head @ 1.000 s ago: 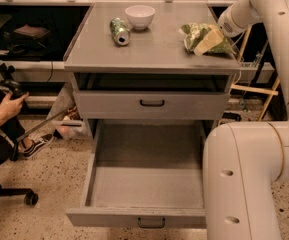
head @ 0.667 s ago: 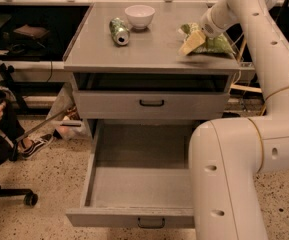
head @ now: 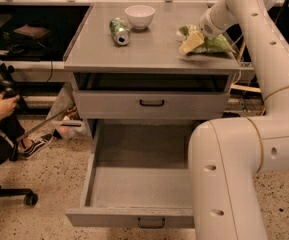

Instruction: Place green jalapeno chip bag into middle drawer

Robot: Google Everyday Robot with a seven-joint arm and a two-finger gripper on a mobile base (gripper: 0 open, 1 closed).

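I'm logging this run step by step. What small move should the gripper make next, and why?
Probably settle its hold on the green jalapeno chip bag before lifting. The gripper is at the bag's edge, the bag lies on the cabinet top, and the middle drawer below is already pulled open.

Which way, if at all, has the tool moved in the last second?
Yes. The tool has shifted toward the white bowl, and now sits at the bowl-side end of the green jalapeno chip bag.
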